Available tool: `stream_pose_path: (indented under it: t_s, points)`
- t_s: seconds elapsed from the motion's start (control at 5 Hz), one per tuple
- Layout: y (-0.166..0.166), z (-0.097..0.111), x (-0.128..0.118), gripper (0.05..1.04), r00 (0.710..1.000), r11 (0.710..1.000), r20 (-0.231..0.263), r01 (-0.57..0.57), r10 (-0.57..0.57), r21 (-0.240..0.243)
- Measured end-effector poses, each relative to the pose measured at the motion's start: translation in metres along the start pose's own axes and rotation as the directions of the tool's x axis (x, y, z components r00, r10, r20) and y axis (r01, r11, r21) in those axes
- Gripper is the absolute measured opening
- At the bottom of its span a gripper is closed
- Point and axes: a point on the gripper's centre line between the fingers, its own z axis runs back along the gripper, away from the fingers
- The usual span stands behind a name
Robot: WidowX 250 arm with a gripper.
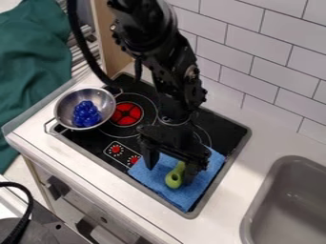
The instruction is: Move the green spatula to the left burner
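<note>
Green plastic spatula (pixel 174 179), round-ended, on soft blue cloth (pixel 151 178), near right of flat black stove (pixel 90 140). Black angular fingers (pixel 151 159) apart. Centre over handle, lower gently, close without pinching cloth.

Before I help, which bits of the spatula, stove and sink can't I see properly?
All in the camera view:
- Green spatula with a rounded handle: part hidden behind the black two-finger gripper.
- Ringed burner on the black stovetop's right: mostly covered by the black jointed arm and gripper.
- Marks around the round red knobs: too small.
- Smooth grey sink: cut off by the right and bottom edges.
</note>
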Motion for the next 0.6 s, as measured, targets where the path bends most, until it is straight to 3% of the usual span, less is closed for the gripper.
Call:
stream_pose_path:
  t_s: [0.4,0.6]
  points:
    - [-0.0001,-0.0045,-0.001,0.379,1.0,1.0,-0.009,0.007,-0.007,0.002]
    - [-0.0006,-0.0034,0.0007,0.356,1.0,1.0,-0.01,0.015,-0.015,0.003]
